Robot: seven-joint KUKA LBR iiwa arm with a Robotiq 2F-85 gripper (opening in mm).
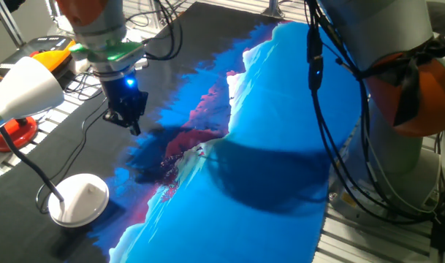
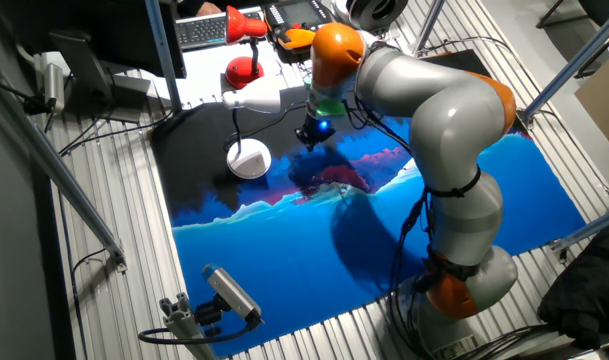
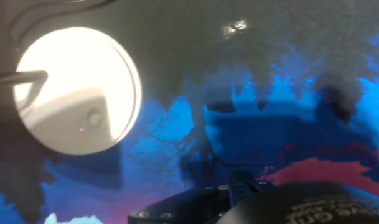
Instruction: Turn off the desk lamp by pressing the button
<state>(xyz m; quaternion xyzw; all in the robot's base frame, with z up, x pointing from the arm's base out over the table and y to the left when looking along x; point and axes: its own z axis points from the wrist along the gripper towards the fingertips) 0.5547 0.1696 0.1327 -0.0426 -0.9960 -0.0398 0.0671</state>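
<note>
The arm arcs over from the right of the frame; its gripper [image 1: 131, 120] hangs pointing down, upper left.

Desk lamp [image 1: 77, 199] white, black neck; button [image 3: 94, 117] greyish; mat [image 1: 280, 131] blue with magenta and black patches.

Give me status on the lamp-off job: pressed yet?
Pressed. The desk lamp looks off: its dome base is lit only by the room light in the hand view. In hand: the gripper hangs above the mat, to the side of the base and apart from it. The button shows as a small grey mark on the dome. Left: nothing.
</note>
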